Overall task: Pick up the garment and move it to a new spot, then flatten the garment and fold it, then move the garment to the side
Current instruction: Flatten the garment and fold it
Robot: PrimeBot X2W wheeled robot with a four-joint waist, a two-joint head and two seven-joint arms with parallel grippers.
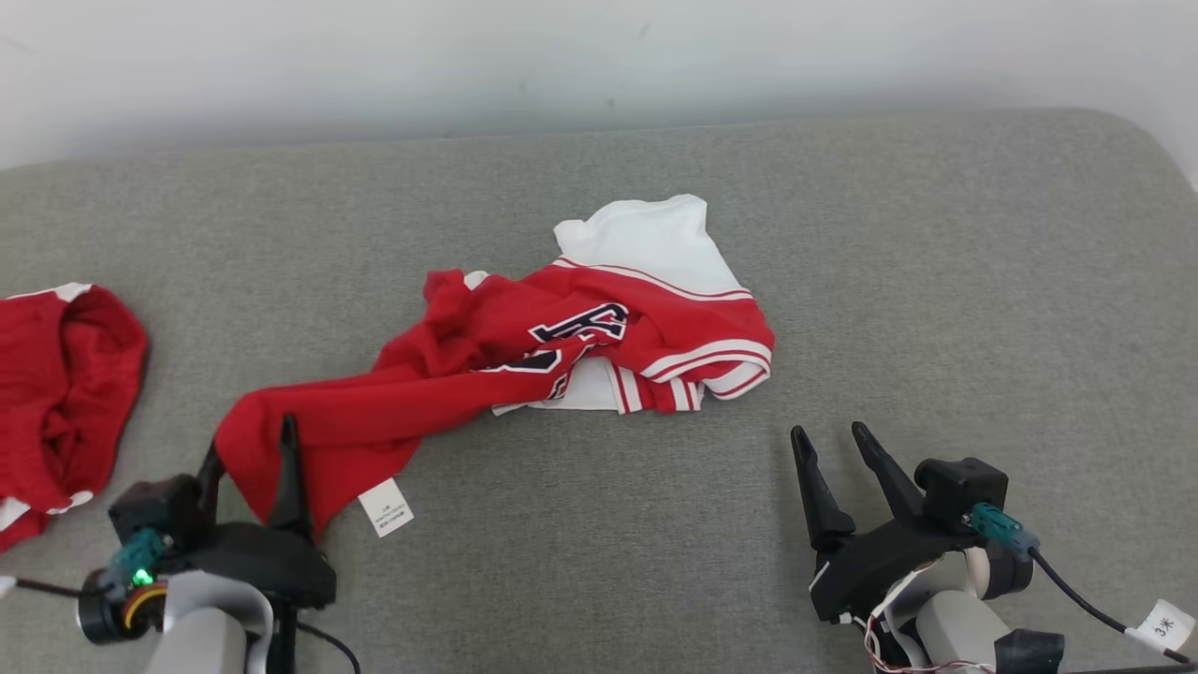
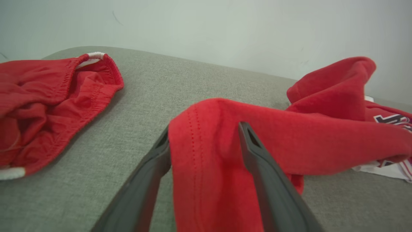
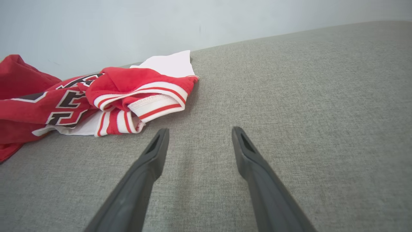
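The left gripper (image 1: 251,442) and right gripper (image 1: 828,431) have long, tapering dark fingers (image 1: 816,487) on black housings, with pale grey forearms (image 1: 201,641). A black cable (image 1: 1076,592) carries a white tag (image 1: 1163,624) (marked "3*").

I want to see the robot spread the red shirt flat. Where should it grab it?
Grab the shirt by its red hem end, near the white label. That end stretches toward the robot and lies between the fingers of the open left gripper, so come from the near left side.

Bright, even light, faint shadows, wrist views perhaps slightly blurred
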